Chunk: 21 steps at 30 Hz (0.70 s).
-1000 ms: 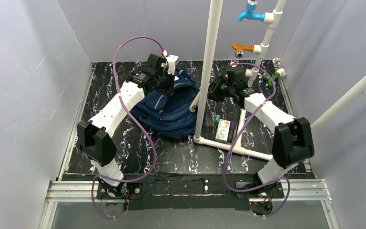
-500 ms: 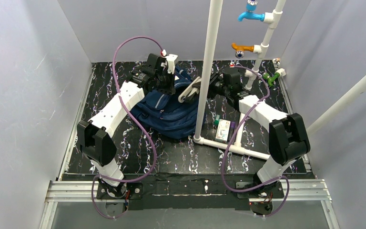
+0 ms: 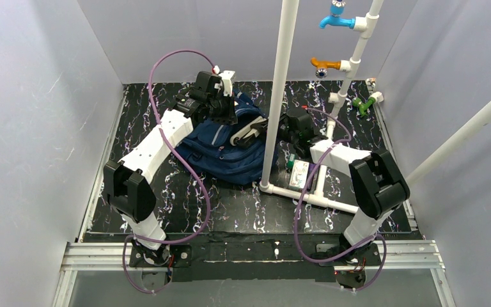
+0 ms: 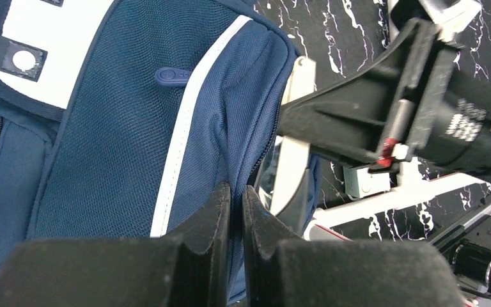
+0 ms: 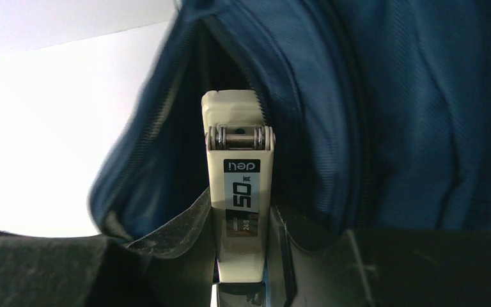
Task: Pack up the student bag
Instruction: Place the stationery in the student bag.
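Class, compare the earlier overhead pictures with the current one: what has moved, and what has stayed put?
The right jaws, holding the cream stapler, swung left past the white pipe and pushed the stapler's tip into the open mouth of the student bag. Nothing was let go. The left jaws stayed shut on the bag's edge; the bag lay about where it was.
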Each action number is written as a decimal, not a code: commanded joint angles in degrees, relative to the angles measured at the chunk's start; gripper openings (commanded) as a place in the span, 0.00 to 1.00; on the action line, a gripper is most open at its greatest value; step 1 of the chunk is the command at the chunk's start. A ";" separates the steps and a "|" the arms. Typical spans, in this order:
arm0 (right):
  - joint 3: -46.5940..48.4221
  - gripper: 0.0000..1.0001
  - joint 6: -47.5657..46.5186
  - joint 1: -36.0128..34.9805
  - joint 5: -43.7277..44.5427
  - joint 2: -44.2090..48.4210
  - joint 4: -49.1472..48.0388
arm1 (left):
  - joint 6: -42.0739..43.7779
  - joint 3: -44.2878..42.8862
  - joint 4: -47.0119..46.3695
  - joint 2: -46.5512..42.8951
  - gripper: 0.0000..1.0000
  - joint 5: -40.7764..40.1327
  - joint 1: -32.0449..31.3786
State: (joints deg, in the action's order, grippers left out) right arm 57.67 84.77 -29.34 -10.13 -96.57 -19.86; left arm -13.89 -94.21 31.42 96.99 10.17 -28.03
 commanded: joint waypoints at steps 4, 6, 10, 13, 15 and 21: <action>1.06 0.01 0.88 -0.82 2.89 -4.20 -12.07 | -2.02 -1.06 -5.84 -4.72 0.00 7.69 -0.72; 3.59 0.01 -0.34 -0.76 3.83 -7.87 -15.26 | -2.02 -0.98 -5.97 -4.67 0.00 10.18 -0.71; 6.92 0.05 -1.05 -1.89 6.60 -15.08 -26.87 | -1.26 -0.98 -5.36 -4.56 0.00 11.82 -0.74; 6.52 0.23 -1.76 -1.93 6.41 -17.48 -31.50 | 1.02 -0.87 -4.03 -5.27 0.00 12.23 0.15; 5.98 0.33 -4.25 -1.53 5.27 -16.86 -28.52 | 1.23 -1.37 -3.04 -4.78 0.00 14.01 0.67; 4.98 0.62 -13.23 -1.42 -1.29 -11.93 -12.68 | 0.38 0.45 -3.89 -5.13 0.00 14.06 1.05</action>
State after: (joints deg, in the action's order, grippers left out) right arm 61.73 79.81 -31.14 -8.84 -112.84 -39.57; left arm -12.01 -93.23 31.05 97.01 16.01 -26.33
